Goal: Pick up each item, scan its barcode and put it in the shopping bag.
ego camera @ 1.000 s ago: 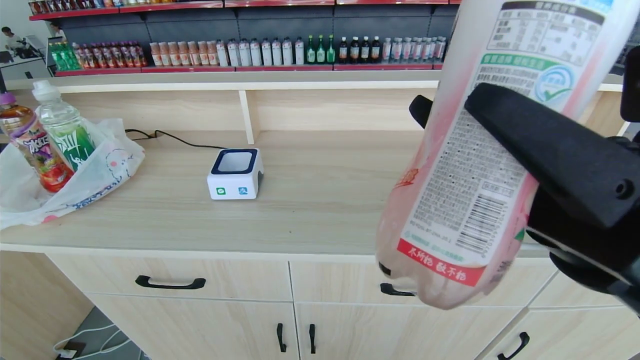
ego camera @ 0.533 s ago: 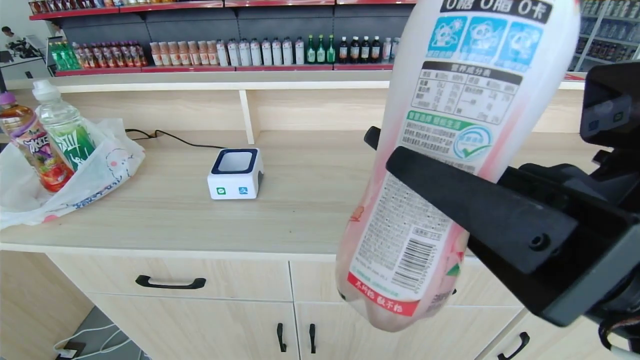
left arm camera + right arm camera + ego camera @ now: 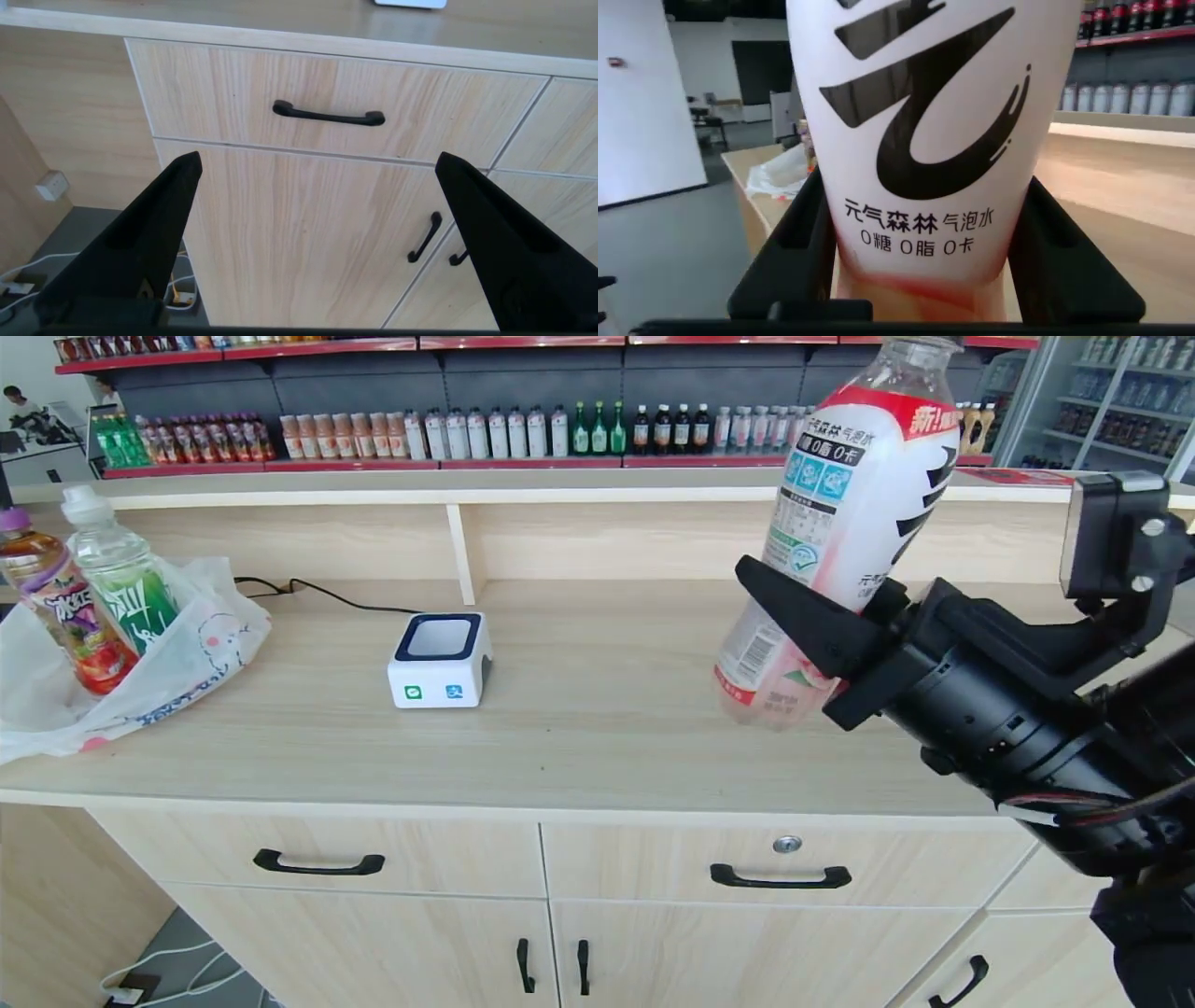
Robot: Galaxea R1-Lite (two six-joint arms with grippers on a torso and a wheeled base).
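My right gripper (image 3: pixel 820 616) is shut on a pink-and-white drink bottle (image 3: pixel 845 495), holding it tilted above the right part of the wooden counter (image 3: pixel 597 728). The barcode at the bottle's lower end faces left. In the right wrist view the bottle (image 3: pixel 924 121) fills the space between the gripper's (image 3: pixel 924 271) two black fingers. The white scanner (image 3: pixel 437 658) sits mid-counter, well left of the bottle. A white shopping bag (image 3: pixel 201 653) lies at the far left holding a purple-capped tea bottle (image 3: pixel 65 607) and a green-labelled bottle (image 3: pixel 121 569). My left gripper (image 3: pixel 318 233) hangs open in front of the drawers, below the counter.
A black cable (image 3: pixel 317 593) runs from the scanner toward the back panel. A low divider (image 3: pixel 462 551) stands behind the scanner. Drawers with black handles (image 3: pixel 317 865) lie under the counter. Shelves of bottles (image 3: pixel 523 429) line the far wall.
The right arm has carried the bottle away from the head camera and out over the counter, turning it so the barcode faces left. The bag and scanner have not moved.
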